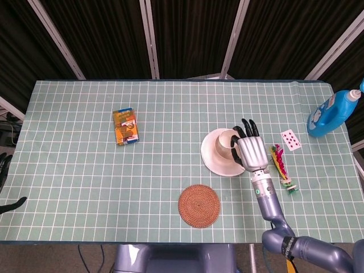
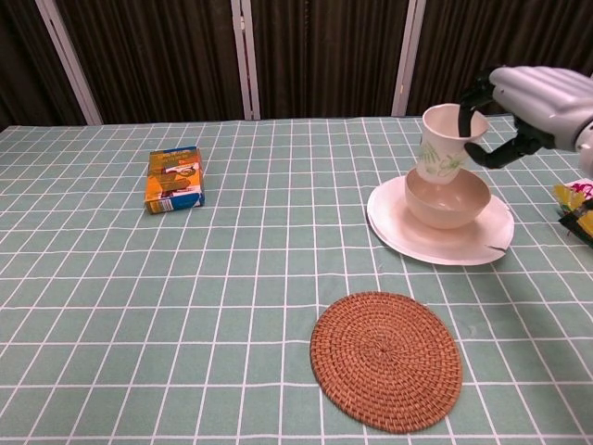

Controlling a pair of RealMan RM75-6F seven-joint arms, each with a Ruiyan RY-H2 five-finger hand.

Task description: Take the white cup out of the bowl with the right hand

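The right hand [image 2: 530, 97] pinches the white cup [image 2: 445, 142] by its rim, fingers [image 2: 475, 98] hooked inside. The cup hangs tilted just above the bowl [image 2: 447, 200], whose plate [image 2: 398, 234] lies at one o'clock from the woven coaster [image 2: 386, 361] on the worktop [image 2: 185, 297].

**Surfaces & finishes**

My right hand [image 2: 533, 97]: smooth silver shell, slight sheen, w/ black matt fingers [image 2: 474, 93]. White cup [image 2: 443, 141] looks paper-like, matt, green print. Bowl [image 2: 448, 197] & plate [image 2: 440, 243]: smooth, glossy-ish. Round mat [image 2: 385, 360]: rough woven fibre. Tablecloth [image 2: 185, 306]: matt cloth, grid print. Blue bottle [image 1: 331, 114]: shiny plastic.
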